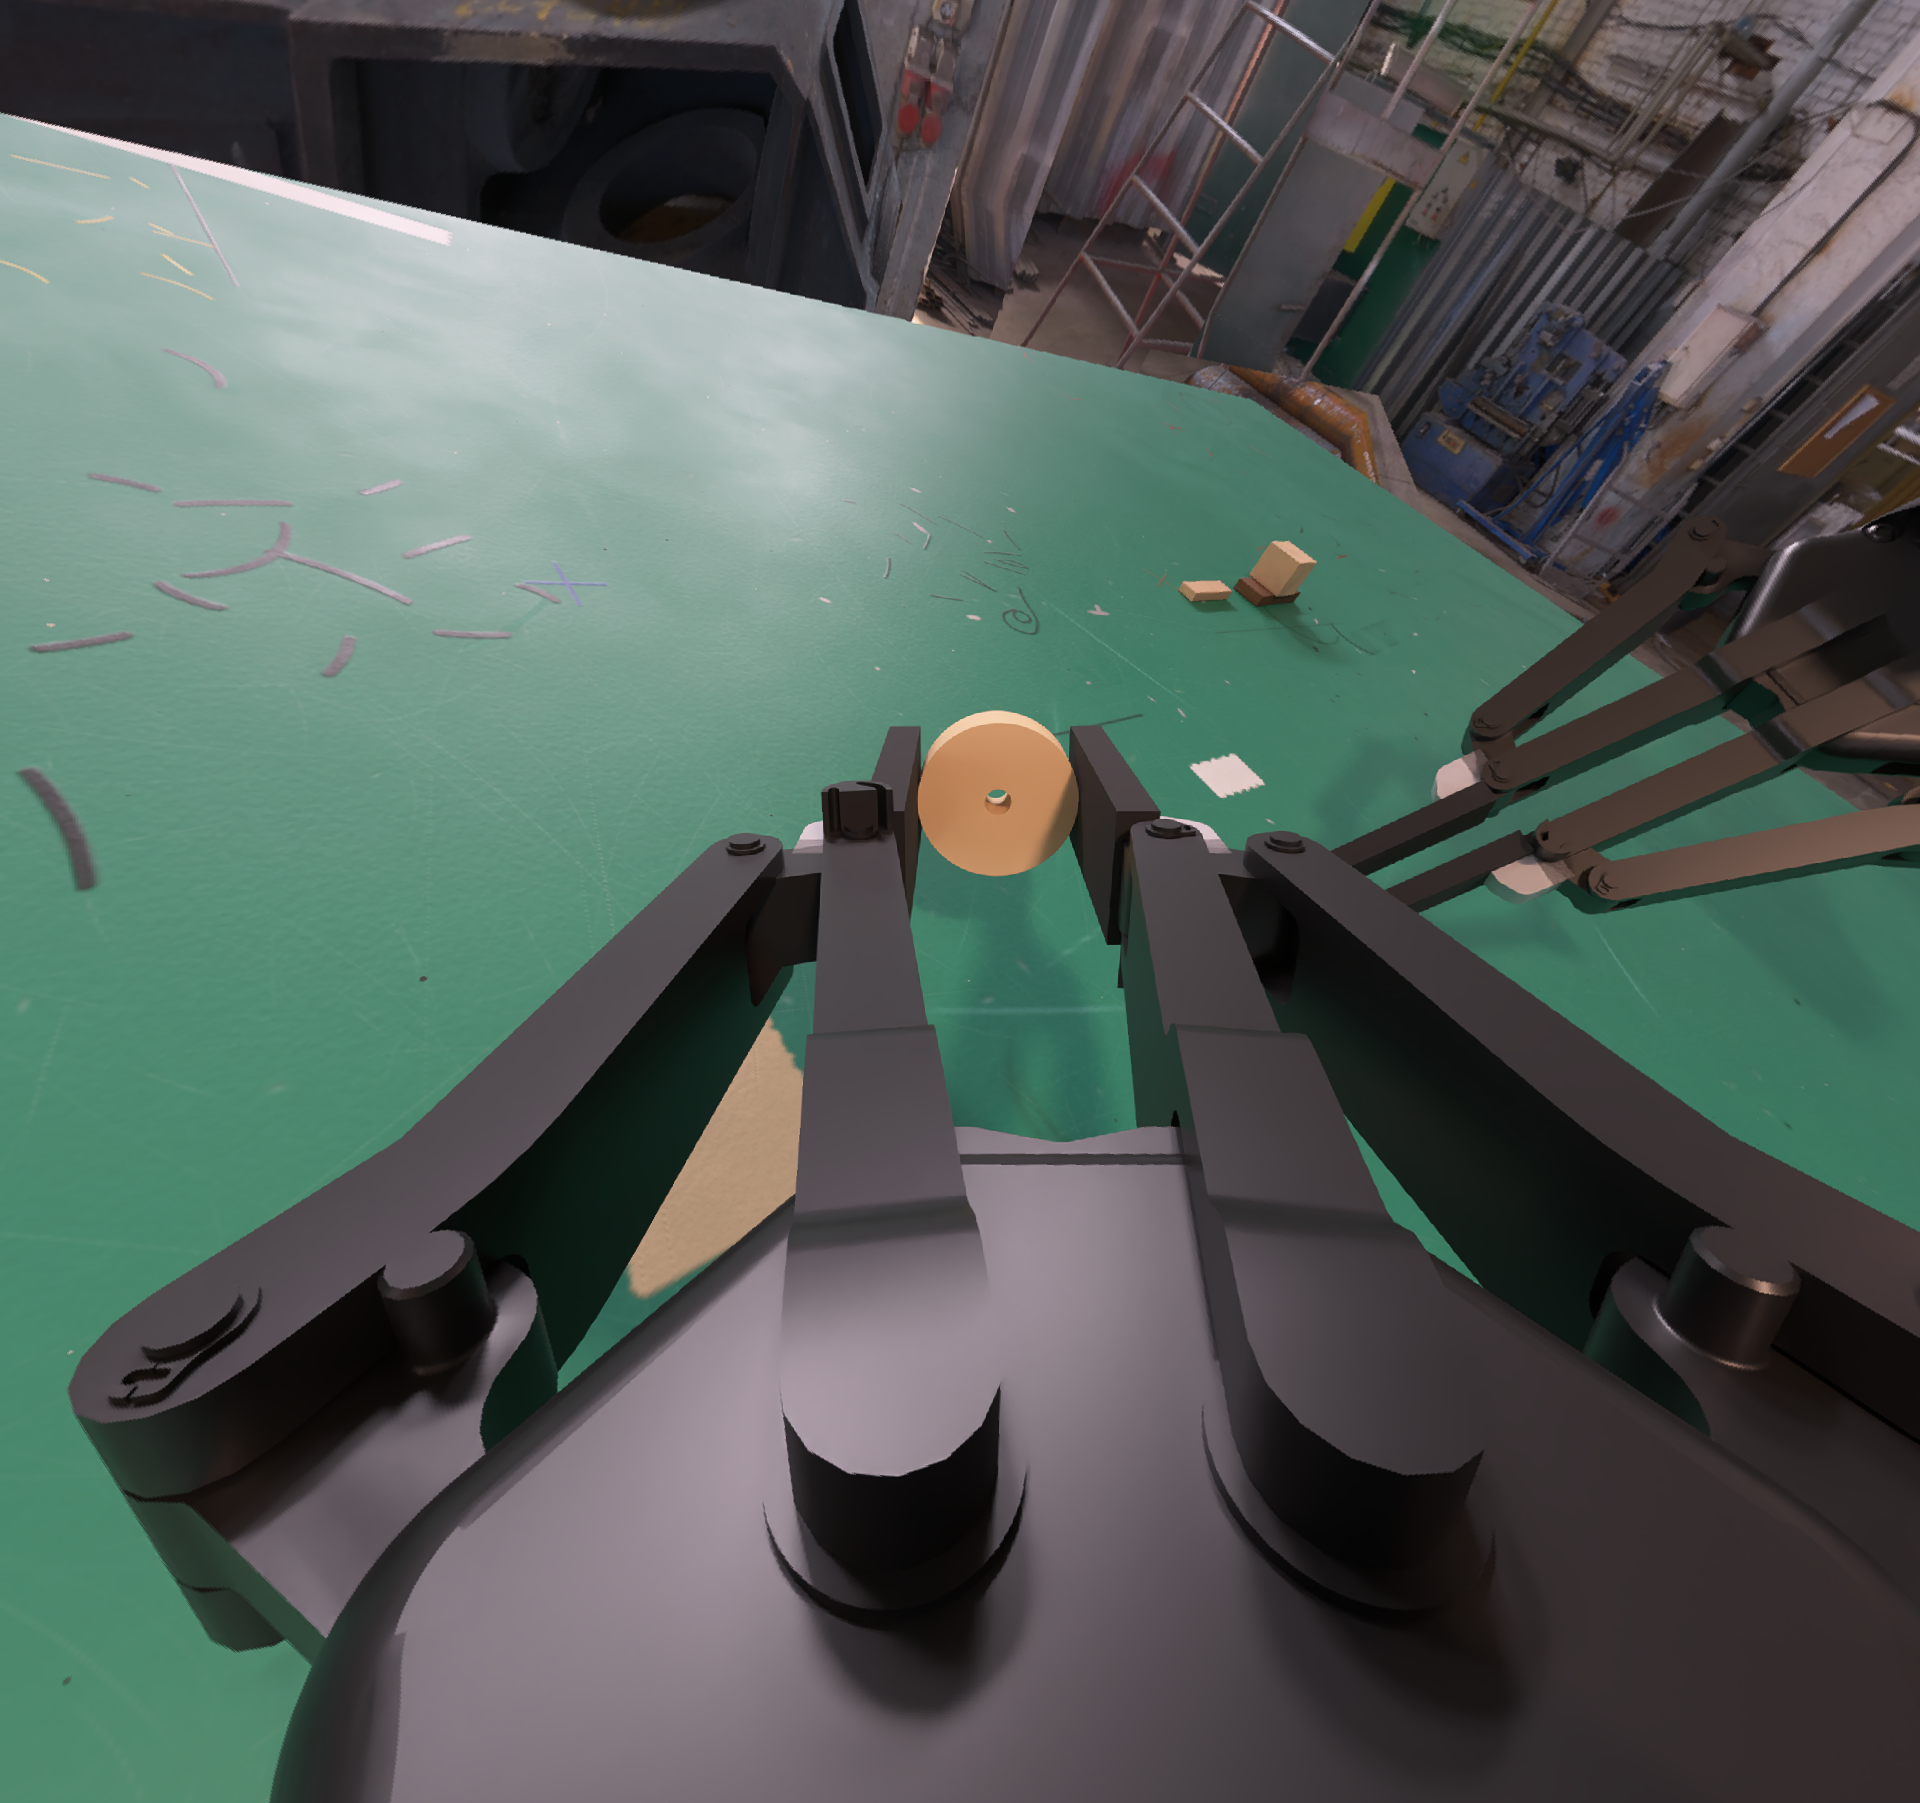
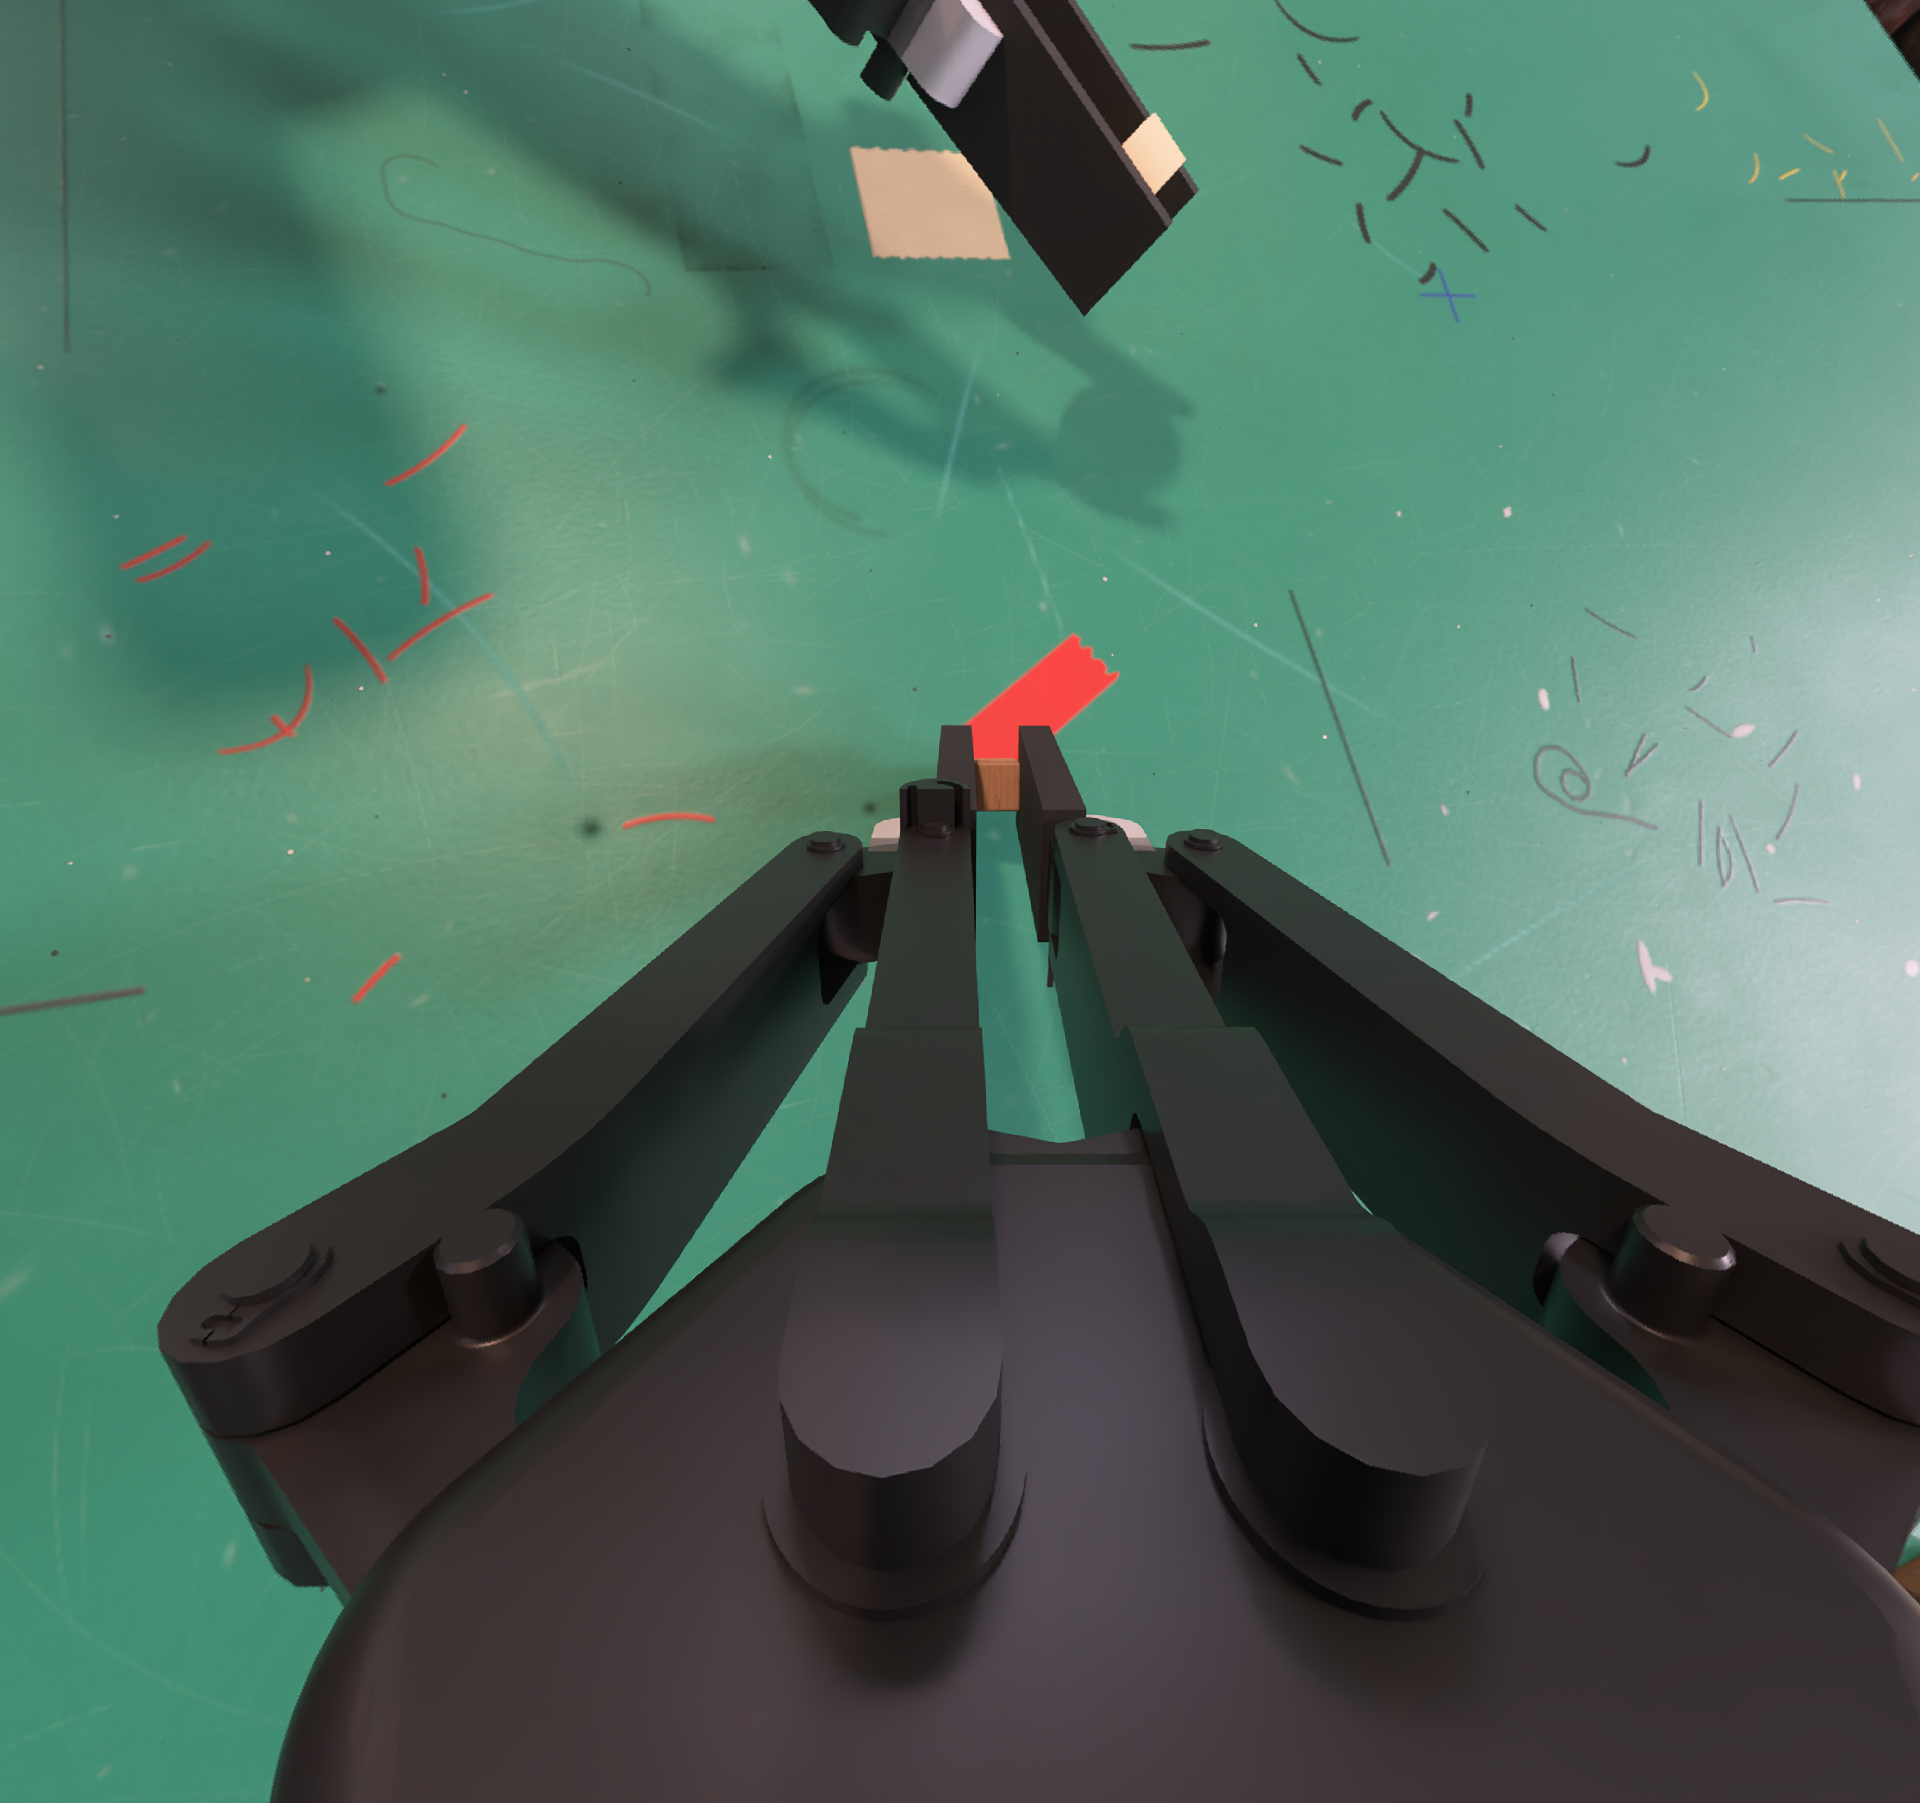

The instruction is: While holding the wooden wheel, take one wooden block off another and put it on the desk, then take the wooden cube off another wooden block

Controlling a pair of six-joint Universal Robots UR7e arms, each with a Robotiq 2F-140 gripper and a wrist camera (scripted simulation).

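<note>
Wooden wheel (image 1: pixel 995 793) face toward camera, clamped in left gripper (image 1: pixel 995 782); right gripper (image 2: pixel 994 766) grips wooden block (image 2: pixel 993 783).

wooden wheel (image 1: pixel 995 793): 1 | wooden blocks: 3 | wooden cube (image 1: pixel 1284 566): 1 | tape patches: 3

Green matt worktop (image 1: pixel 623 818): showing fine scratches, pen marks and a soft sheen. Pale round wooden wheel (image 1: pixel 995 794): appearing smooth, matt, unvarnished. Small light-brown wooden block (image 2: pixel 994 783): showing faint grain. Dark grey left hand (image 1: pixel 995 766) and right hand (image 2: pixel 997 756): looking like smooth satin metal or plastic. Red tape strip (image 2: pixel 1044 688) and beige paper-like patch (image 2: pixel 925 203): lying flat, matt.
</note>
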